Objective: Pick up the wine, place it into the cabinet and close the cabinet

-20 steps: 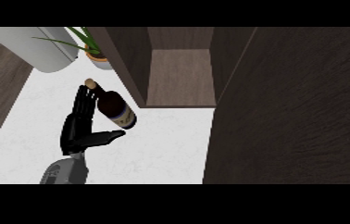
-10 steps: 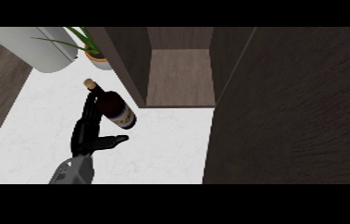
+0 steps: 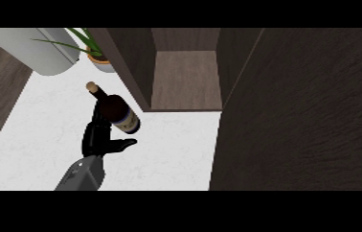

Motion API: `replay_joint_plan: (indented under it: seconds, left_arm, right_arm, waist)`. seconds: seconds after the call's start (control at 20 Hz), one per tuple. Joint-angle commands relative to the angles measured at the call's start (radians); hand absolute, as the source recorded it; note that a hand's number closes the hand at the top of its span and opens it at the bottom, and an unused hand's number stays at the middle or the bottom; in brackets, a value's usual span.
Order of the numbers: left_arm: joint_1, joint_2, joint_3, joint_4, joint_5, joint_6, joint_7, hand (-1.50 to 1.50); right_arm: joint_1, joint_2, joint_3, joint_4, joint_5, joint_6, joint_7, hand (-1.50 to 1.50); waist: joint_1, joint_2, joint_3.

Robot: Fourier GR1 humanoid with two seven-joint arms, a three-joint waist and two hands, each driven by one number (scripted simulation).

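The dark wine bottle (image 3: 117, 114), with a cork top and a pale label band, stands upright on the white counter (image 3: 42, 130). My left hand (image 3: 95, 138) is open at its lower body, fingers straight along the left side and the thumb under the base at the right. The dark wood cabinet (image 3: 185, 77) stands open just to the right of the bottle, its shelf bare. Its open door (image 3: 297, 121) fills the right of the view. My right hand does not show.
A potted green plant (image 3: 97, 56) stands at the back left beside the cabinet's side wall (image 3: 134, 68). A large pale rounded object (image 3: 42, 51) lies in the far left corner. The counter's left edge meets dark flooring.
The left hand's fingers, beside the bottle a second ago, are now closer to it. The bottle has stayed in about the same place.
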State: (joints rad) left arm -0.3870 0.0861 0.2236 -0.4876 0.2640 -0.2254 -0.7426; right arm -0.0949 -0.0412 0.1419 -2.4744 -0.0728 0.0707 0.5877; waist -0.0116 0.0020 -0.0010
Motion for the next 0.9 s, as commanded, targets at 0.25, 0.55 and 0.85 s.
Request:
replay_joint_plan:
  seconds: [0.25,0.55,0.85]
  left_arm:
    - [-0.062,0.002,0.016,0.201,-0.024,-0.062,-0.173,-1.5]
    - [-0.168,0.033,0.036,0.261,-0.025,-0.048,-0.171,-1.5]
    - [-0.203,0.001,0.069,0.234,0.024,-0.012,-0.13,1.5]
  right_arm:
    - [0.019,-0.03,-0.059,-0.093,-0.108,0.023,0.047,-1.5]
    - [-0.017,-0.002,0.0,-0.073,-0.04,-0.007,0.059,-1.5]
    - [-0.026,0.024,0.041,-0.071,-0.006,-0.033,0.099,-1.5]
  waist:
    - [-0.005,0.002,0.0]
    - [-0.011,0.005,-0.001]
    - [-0.003,0.002,0.0]
